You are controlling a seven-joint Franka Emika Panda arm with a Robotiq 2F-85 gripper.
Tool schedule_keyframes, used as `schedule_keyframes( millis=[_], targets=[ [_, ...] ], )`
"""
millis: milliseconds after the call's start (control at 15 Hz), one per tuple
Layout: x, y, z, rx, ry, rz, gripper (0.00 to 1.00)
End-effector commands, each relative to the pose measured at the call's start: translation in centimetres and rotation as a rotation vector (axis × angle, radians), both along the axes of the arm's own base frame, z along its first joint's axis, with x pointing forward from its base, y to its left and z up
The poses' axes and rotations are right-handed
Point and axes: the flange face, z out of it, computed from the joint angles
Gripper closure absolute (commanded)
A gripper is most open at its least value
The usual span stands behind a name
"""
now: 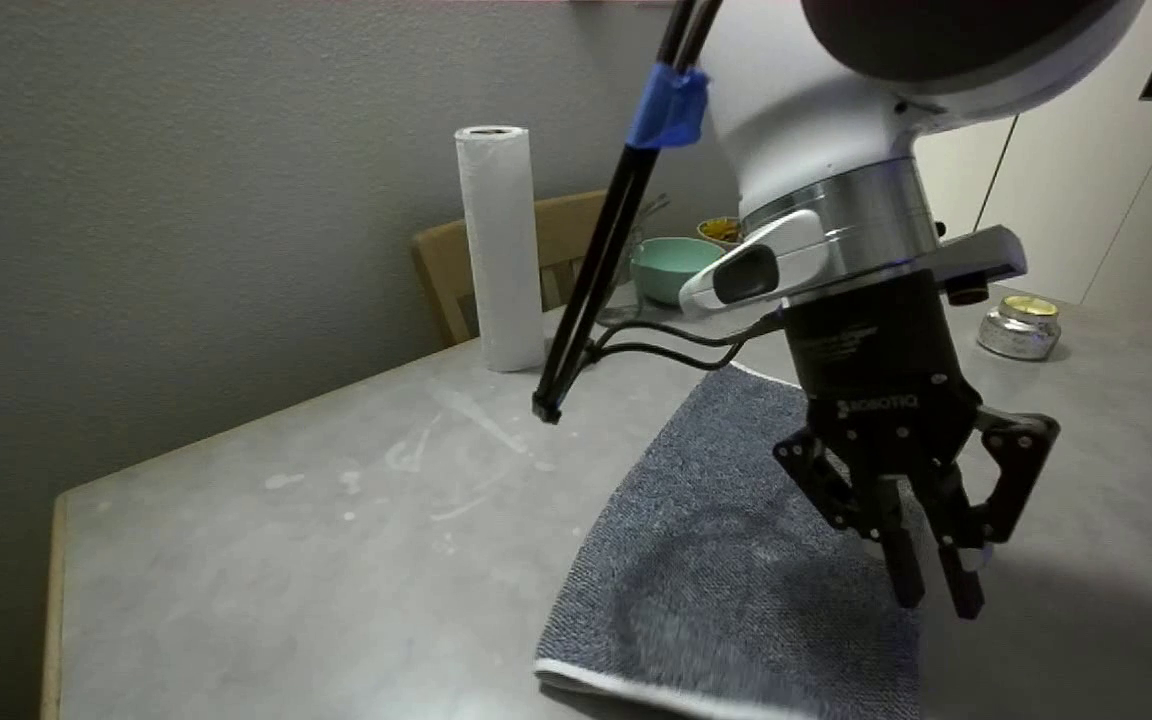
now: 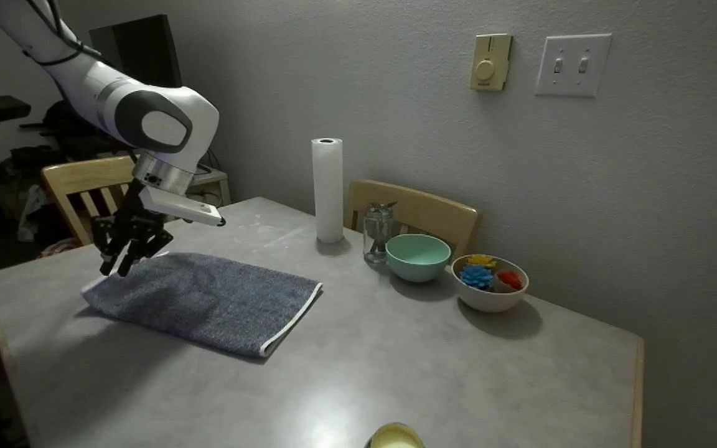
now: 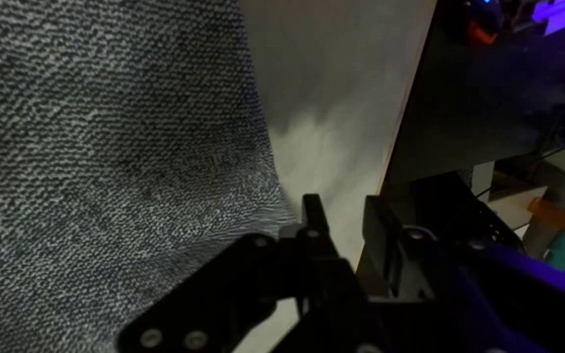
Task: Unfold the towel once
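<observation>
The dark blue-grey towel lies almost flat on the table in both exterior views (image 1: 696, 580) (image 2: 221, 305). White trim runs along its two short ends, and the end away from the arm looks layered. A striped band does not show. In the wrist view the towel (image 3: 91, 147) fills the left side. My gripper (image 1: 936, 602) is open, with a gap between its fingers and nothing held. In an exterior view the gripper (image 2: 116, 271) is over the towel's end nearest the arm. In the wrist view the fingertips (image 3: 344, 201) are just beside the towel's edge, apart from it.
A white paper towel roll (image 1: 501, 250) stands near the wall side. A glass jar (image 2: 376, 233), a green bowl (image 2: 417, 261) and a white bowl (image 2: 489, 302) with colourful pieces stand along that edge. A candle jar (image 1: 1019, 330) is on the table. The table edge (image 3: 410, 93) is near the gripper.
</observation>
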Motion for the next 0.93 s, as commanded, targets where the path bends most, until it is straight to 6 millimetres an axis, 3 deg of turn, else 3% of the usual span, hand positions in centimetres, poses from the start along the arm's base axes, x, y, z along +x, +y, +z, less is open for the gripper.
schedule_keyframes(
  millis=[0, 200, 400, 600, 867],
  targets=[
    [0.8, 0.6, -0.7, -0.043, 0.012, 0.069, 0.42],
    [1.4, 0.4, -1.0, -0.121, -0.078, 0.066, 0.21],
    [3.3, -2.4, -0.5, -0.213, -0.234, -0.002, 0.02],
    [5.3, -7.1, 0.8, -0.252, -0.335, -0.145, 0.00],
    [5.7, -13.0, 4.6, -0.307, -0.405, -0.363, 0.00]
  ],
)
